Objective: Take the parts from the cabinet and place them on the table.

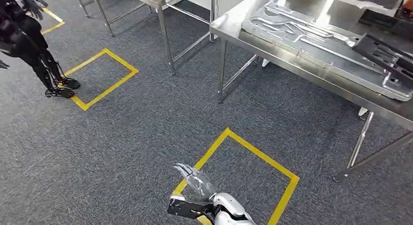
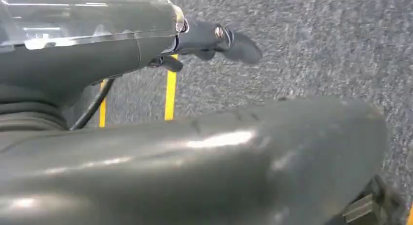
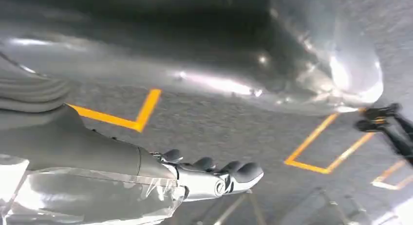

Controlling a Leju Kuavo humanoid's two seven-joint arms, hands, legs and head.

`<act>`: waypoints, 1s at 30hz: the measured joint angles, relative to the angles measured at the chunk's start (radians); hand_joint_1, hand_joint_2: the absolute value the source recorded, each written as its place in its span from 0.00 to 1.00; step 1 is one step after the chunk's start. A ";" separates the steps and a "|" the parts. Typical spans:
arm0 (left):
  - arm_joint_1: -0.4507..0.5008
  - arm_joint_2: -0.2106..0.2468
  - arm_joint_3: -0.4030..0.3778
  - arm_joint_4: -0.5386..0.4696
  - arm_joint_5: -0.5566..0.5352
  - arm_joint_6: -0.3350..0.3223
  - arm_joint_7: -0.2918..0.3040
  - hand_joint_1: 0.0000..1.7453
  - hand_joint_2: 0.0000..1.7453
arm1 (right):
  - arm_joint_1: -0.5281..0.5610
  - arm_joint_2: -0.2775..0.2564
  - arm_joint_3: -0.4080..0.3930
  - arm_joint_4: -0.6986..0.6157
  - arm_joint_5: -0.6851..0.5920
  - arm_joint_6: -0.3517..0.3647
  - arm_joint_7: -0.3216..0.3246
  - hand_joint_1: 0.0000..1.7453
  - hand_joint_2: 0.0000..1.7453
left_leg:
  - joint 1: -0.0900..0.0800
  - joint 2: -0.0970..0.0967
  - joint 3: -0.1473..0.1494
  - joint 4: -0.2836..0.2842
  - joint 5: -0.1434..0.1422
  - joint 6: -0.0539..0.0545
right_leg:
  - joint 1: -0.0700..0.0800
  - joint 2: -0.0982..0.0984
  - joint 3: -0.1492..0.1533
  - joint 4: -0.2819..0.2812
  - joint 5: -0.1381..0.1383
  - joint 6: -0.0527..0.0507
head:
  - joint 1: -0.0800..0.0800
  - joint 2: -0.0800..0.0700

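Hanging low beside the table [image 1: 272, 49], the left hand [image 1: 195, 182] held nothing, fingers loosely spread — the right hand [image 3: 209, 178] likewise hung empty over the carpet. A large metal part [image 1: 311, 37] already lay on the table; the cabinet was out of sight, so more fetching probably remained.

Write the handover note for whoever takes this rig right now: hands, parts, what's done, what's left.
Left robot hand: holds nothing, fingers stretched out above the grey carpet.
Right robot hand: also empty, fingers extended.
Parts: a large silver pressed-metal panel lies flat on the stainless steel table, with a black ribbed part at its right end.
Done: those two appear to be delivered.
Left: probably head to the cabinet for any further parts; how many remain cannot be told.
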 joint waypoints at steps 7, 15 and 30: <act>0.007 0.014 0.000 0.000 0.004 0.004 -0.005 0.00 0.00 | 0.003 -0.002 0.001 0.005 0.008 0.001 -0.012 0.00 0.00 | 0.029 0.082 0.045 -0.064 0.064 -0.027 | -0.005 -0.099 0.014 0.009 -0.023 0.019 | 0.000 0.000; 0.014 0.020 0.000 0.000 0.000 0.007 -0.010 0.00 0.00 | -0.003 0.000 0.005 0.005 0.015 -0.011 -0.024 0.00 0.00 | 0.019 0.042 0.066 -0.117 0.060 0.030 | -0.007 -0.032 -0.014 0.106 -0.105 0.059 | 0.001 0.000; 0.035 0.029 0.002 0.000 0.002 0.019 -0.010 0.00 0.00 | 0.010 -0.003 0.009 -0.004 0.017 -0.008 -0.022 0.00 0.00 | 0.013 -0.014 0.027 -0.047 0.021 -0.009 | -0.002 0.024 -0.001 -0.003 0.002 -0.001 | -0.001 0.000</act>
